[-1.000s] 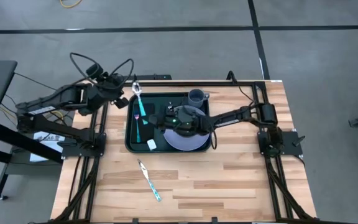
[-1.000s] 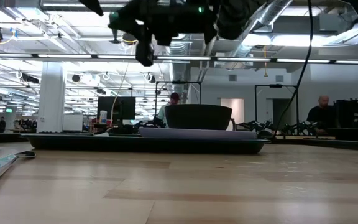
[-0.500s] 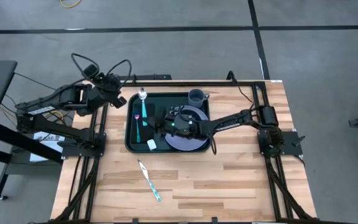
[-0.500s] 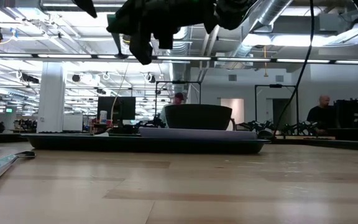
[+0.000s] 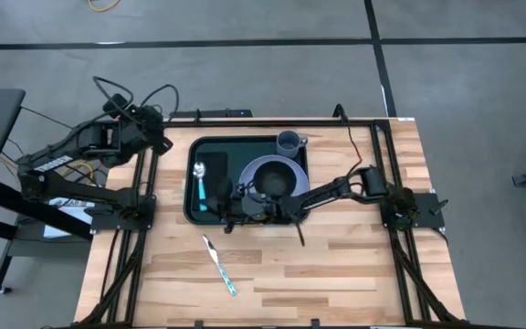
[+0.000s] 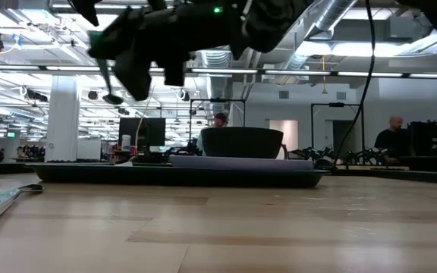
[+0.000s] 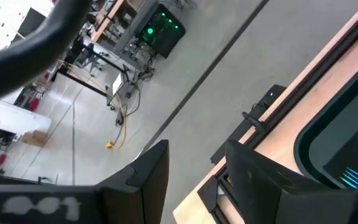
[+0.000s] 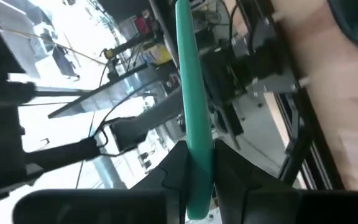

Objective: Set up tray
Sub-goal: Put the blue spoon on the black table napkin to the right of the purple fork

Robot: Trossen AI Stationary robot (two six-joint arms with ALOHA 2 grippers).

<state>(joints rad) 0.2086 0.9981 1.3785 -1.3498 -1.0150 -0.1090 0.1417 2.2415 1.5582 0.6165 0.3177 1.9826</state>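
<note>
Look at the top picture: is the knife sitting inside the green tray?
No, the knife lies on the bare wooden table, outside the tray.

Dark green rectangular tray (image 5: 193, 206) with rounded corners and raised rim, lying flat on the wooden table (image 5: 354, 265) near its far edge, left of centre, long sides parallel to that edge; seen edge-on as a low dark slab (image 6: 74, 173).
</note>
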